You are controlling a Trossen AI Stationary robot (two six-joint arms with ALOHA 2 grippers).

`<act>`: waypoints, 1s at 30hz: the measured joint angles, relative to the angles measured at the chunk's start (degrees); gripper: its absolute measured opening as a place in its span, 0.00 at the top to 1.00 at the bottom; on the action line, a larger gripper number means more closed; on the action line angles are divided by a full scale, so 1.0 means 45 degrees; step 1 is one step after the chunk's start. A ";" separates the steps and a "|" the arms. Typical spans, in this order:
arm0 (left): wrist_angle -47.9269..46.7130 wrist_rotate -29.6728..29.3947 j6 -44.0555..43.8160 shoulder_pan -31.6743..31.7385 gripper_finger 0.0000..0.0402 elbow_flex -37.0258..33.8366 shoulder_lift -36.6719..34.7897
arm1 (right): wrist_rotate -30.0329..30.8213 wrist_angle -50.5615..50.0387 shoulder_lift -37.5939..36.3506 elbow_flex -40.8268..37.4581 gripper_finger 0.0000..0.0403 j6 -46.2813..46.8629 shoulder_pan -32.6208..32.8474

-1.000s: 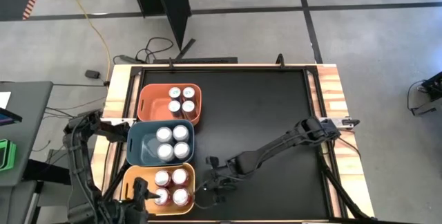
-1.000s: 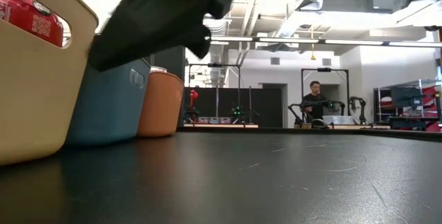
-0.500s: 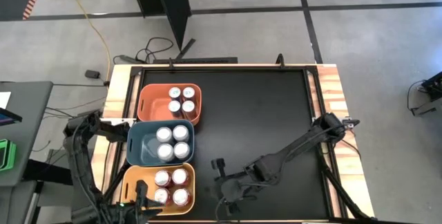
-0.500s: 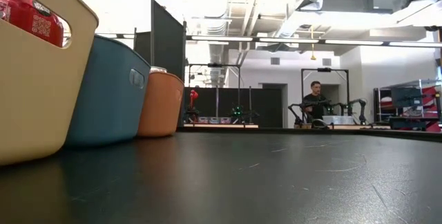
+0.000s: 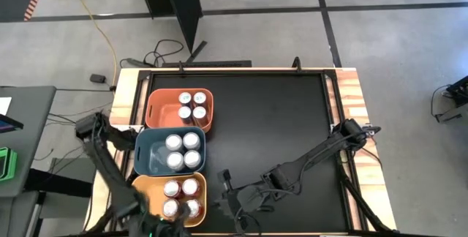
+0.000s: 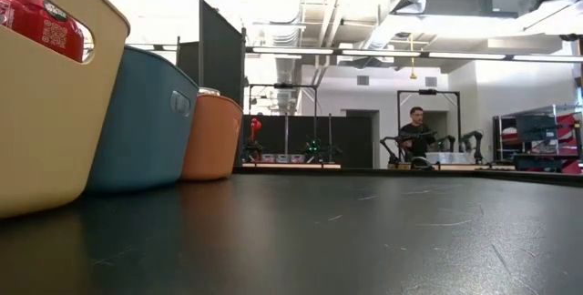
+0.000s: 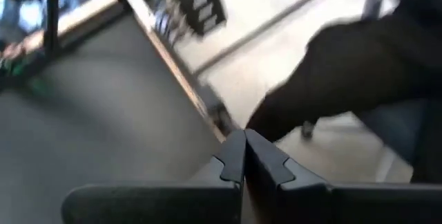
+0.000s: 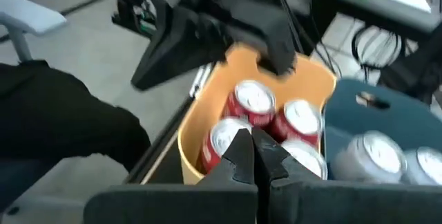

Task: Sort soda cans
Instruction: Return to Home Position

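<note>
Just ahead of the right gripper (image 8: 250, 142), its jaws clenched empty, red soda cans (image 8: 255, 103) stand in the yellow bin (image 8: 199, 126), the blue bin (image 8: 343, 112) adjoining. Across that yellow bin hangs the left gripper (image 7: 243, 142), jaws likewise pressed together.

Three bins (image 5: 149, 154) of soda cans (image 5: 174, 143)

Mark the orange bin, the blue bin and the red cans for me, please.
orange bin (image 5: 162, 111), high view, bare part of its floor.
blue bin (image 5: 151, 153), high view, bare part of its floor.
red cans (image 5: 190, 186), high view, silver top of one can.
</note>
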 joint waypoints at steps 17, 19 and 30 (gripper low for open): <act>0.5132 -0.3033 0.2493 -0.0248 1.00 -0.7533 -0.9080 | 0.0191 0.4844 -0.5271 -0.6807 1.00 -0.1081 -0.0240; 0.4957 -0.3830 0.2603 -0.0680 1.00 -0.8043 -1.0036 | 0.0526 0.5214 -0.6413 -0.8388 1.00 -0.0759 -0.0351; 0.4338 -0.5653 0.2417 -0.1747 1.00 -1.0586 -1.4185 | 0.1587 0.8495 -1.1408 -1.5040 1.00 -0.0115 -0.0442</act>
